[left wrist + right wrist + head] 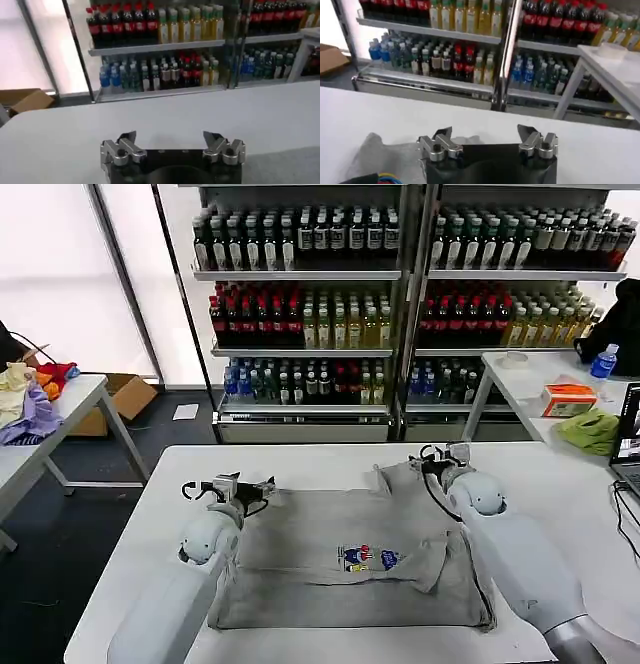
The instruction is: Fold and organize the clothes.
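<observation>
Left gripper (238, 487): fingers spread wide, empty, above the shirt's far-left corner.
Grey T-shirt (340, 559): partly folded on the white table (150, 524), long axis left-to-right, between both arms.
Right gripper (440, 461): fingers wide, empty, over the far-right sleeve; both about equally near.

Left gripper (172, 141), right gripper (487, 136) agape

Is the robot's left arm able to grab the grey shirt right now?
Probably yes: the left tool hovers with open jaws at the far left edge of the light grey cotton T-shirt, with nothing between them.
</observation>
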You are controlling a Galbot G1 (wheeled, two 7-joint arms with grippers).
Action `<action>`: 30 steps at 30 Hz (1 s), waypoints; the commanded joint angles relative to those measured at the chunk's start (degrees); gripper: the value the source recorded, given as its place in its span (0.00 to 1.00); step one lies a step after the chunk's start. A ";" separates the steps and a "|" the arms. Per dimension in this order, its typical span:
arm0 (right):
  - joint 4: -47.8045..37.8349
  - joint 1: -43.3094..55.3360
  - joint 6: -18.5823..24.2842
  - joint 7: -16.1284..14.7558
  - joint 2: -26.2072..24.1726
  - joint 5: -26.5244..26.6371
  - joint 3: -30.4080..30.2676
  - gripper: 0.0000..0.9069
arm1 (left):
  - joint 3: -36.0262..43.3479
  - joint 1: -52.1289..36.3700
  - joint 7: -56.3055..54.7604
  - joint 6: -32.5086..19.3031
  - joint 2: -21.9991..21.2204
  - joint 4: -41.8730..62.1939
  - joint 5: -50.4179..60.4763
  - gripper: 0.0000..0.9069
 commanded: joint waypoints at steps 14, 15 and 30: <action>-2.48 -1.39 0.39 -0.19 3.57 -1.11 1.53 1.00 | -0.01 1.45 0.37 0.21 -0.17 0.39 -0.46 0.18; -2.53 -1.51 0.40 -0.22 3.64 -1.22 1.50 1.00 | -0.10 1.78 0.39 0.22 -0.20 0.29 -0.44 0.06; -2.13 -4.84 -0.45 0.62 5.17 -1.47 3.52 0.00 | 0.44 5.34 1.74 0.19 -0.74 0.06 0.08 0.01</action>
